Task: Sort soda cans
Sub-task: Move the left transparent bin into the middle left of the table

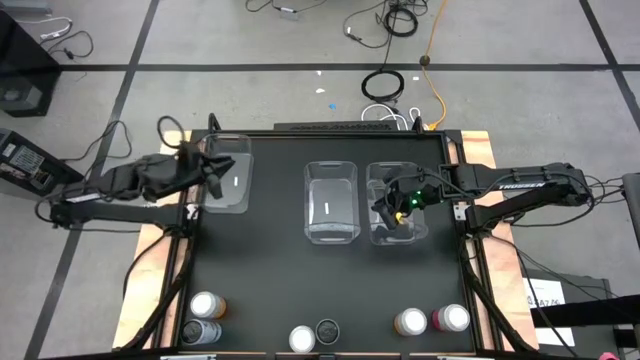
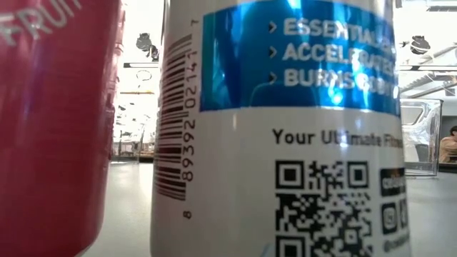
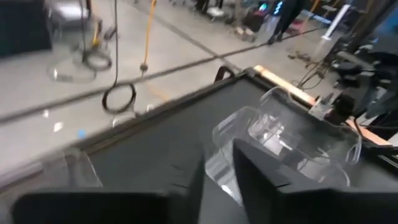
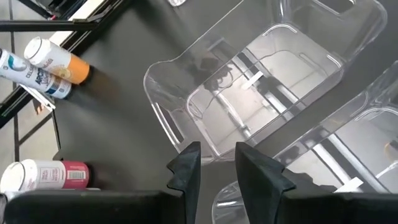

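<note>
Six soda cans stand upright along the table's near edge. In the high view they are an orange one (image 1: 205, 304), a white-and-blue one (image 1: 200, 332), a white-topped one (image 1: 302, 339), a dark-topped one (image 1: 327, 329), an orange one (image 1: 410, 322) and a pink one (image 1: 451, 318). The low view is filled by a pink can (image 2: 50, 121) and a white-and-blue labelled can (image 2: 285, 143). My left gripper (image 1: 214, 170) hovers over the left clear bin (image 1: 228, 192). My right gripper (image 1: 394, 212) hovers over the right clear bin (image 1: 418, 234). Both are narrowly open and hold nothing.
A third clear bin (image 1: 332, 202) sits in the middle between the other two; the right wrist view shows it (image 4: 249, 106) just ahead of the fingers. Bare black table lies between the bins and the cans. Cables lie on the floor beyond the far edge. A person (image 2: 450, 146) is far behind the table.
</note>
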Available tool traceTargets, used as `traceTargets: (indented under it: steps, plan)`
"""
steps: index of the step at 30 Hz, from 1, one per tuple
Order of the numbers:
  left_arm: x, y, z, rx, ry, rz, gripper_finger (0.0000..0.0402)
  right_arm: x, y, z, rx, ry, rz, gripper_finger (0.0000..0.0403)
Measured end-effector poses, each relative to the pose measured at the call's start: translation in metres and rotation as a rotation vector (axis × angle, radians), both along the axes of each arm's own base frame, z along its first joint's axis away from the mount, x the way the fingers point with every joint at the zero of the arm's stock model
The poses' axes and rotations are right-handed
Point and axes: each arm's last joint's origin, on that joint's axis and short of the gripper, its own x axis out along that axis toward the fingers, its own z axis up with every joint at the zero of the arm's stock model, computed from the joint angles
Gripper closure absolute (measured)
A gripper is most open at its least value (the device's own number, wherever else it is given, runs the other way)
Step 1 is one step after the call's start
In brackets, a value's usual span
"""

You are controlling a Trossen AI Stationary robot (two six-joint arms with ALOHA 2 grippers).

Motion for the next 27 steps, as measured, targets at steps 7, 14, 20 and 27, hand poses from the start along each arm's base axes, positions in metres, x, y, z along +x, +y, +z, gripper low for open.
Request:
traceTargets:
  steps: [7, 14, 20, 27]
  plan:
    - [0.023, 0.0, -0.014, -0.122, 0.054, -0.04, 0.0161, -0.001, 0.0, -0.001, -0.04, 0.016, 0.045, 0.031]
    - [0.032, 0.003, -0.022, -0.193, 0.089, 0.035, 0.0128, -0.001, 0.0, -0.001, -0.113, 0.023, 0.116, 0.031]
    - [0.007, 0.014, -0.034, -0.351, 0.222, 0.348, 0.0128, -0.001, 0.0, -0.001, -0.15, 0.024, 0.145, 0.031]
    - [-0.02, 0.025, -0.043, -0.436, 0.425, 0.559, 0.0127, -0.001, 0.0, -0.001, -0.16, 0.021, 0.147, 0.031]
